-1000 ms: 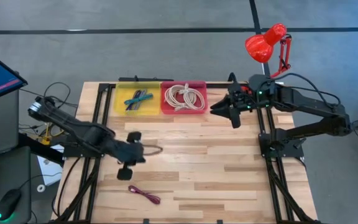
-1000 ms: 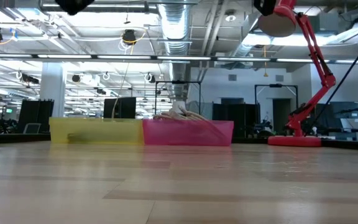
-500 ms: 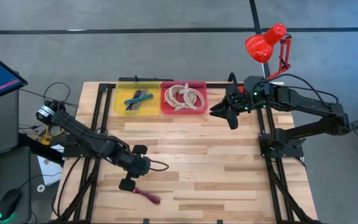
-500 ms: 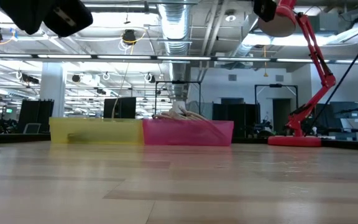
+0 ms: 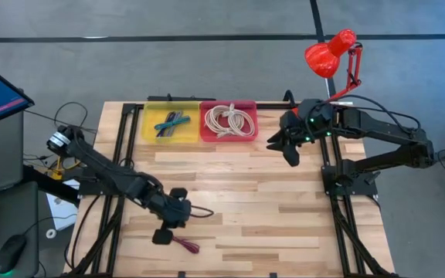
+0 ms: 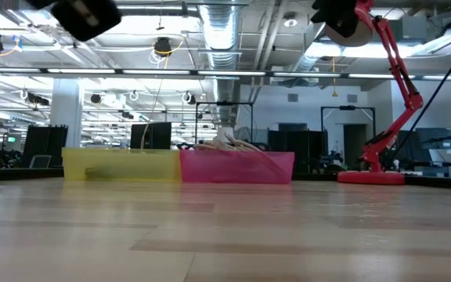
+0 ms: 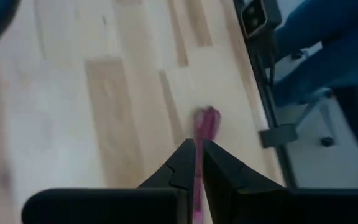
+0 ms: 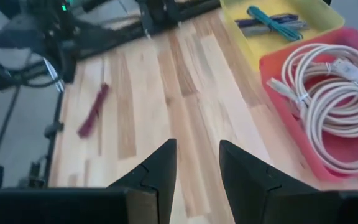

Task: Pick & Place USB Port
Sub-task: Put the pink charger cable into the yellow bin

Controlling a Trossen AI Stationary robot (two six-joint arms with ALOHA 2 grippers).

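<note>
Near the front edge of the wooden table [image 5: 284, 208], left of its middle, we see the magenta USB cable [image 5: 180, 242] lying bundled on the boards. Our left gripper [image 5: 178, 224] hangs close to it, just behind, and in the left wrist view its fingers [image 7: 180, 163] stand narrow, nearly together, with only a slim gap through which the cable shows; nothing is held. Our right gripper [image 5: 290, 143] waits near the back right corner, beside the pink bin [image 5: 229, 137], its fingers [image 8: 157, 163] partly apart and empty. That bin holds coiled white cables [image 5: 229, 120], and touching it on the left is the yellow bin [image 5: 171, 137] with teal and dark cables [image 5: 171, 123]. At the back right corner stands a red desk lamp [image 5: 329, 55].
</note>
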